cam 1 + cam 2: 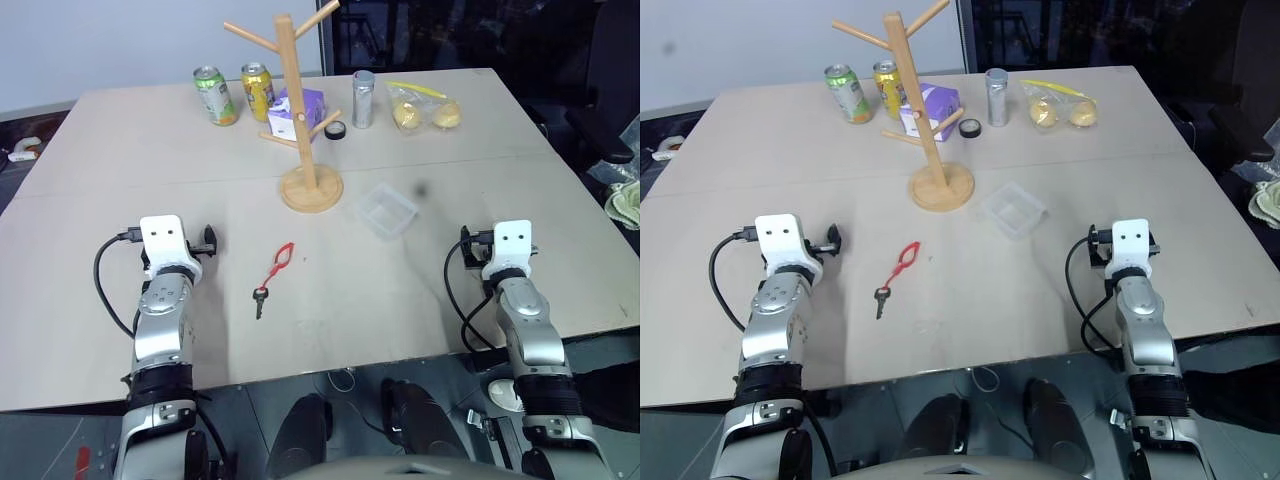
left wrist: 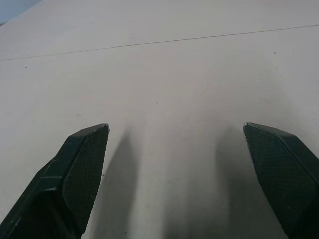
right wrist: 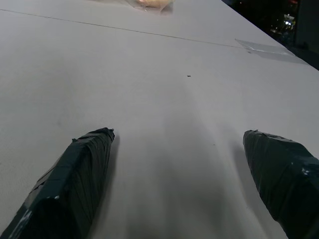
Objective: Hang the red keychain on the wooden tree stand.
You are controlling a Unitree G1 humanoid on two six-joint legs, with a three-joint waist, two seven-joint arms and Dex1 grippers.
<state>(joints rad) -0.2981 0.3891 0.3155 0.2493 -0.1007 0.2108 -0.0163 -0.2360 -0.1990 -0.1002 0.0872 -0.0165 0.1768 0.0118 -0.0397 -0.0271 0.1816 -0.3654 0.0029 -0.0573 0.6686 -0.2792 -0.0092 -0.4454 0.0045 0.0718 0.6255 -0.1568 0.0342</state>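
Lying flat on the table (image 1: pixel 420 300), the red keychain (image 1: pixel 278 267) is resting between the two arms, nearer the left gripper (image 2: pixel 177 132) than the right gripper (image 3: pixel 178 133). Its red loop is pointing toward the wooden tree stand (image 1: pixel 303 120) and its dark key is trailing toward the table's near edge. Neither gripper is touching it: the left one is hovering just off to the keychain's left, the right one is sitting well apart on the other side. Both wrist views are showing the black fingers (image 2: pixel 79 169) spread wide over bare tabletop, gripping nothing. The stand is standing upright beyond the keychain, its round base just past the loop's far end, pegs bare. A clear plastic container (image 1: pixel 386 211) is lying right of the base. Two cans (image 1: pixel 235 94), a purple box (image 1: pixel 305 103), a silver can (image 1: pixel 363 99) and a bag of yellow items (image 1: pixel 425 110) are lining the far side.
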